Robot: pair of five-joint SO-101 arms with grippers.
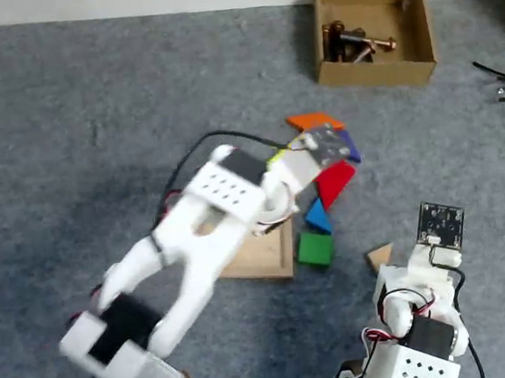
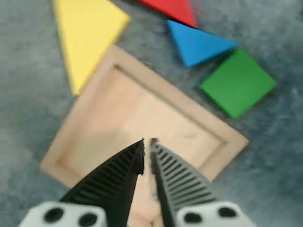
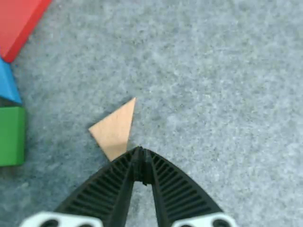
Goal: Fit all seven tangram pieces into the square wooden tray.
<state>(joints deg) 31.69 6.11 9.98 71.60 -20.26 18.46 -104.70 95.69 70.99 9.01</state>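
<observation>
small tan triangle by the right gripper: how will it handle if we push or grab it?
Tan triangle looks like flat solid wood: likely stiff and light. Lying flat on the grey carpet, it shouldn't roll or tip, but the pile may drag against a push. Its low sides probably make a pinch fiddly.

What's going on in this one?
No piece is in the wooden tray yet. The left hand hovers shut and empty over the bare tray. The yellow triangle, red piece, blue triangle and green square lie on the carpet just outside it. The right hand, also shut and empty, sits beside the small tan triangle.
</observation>
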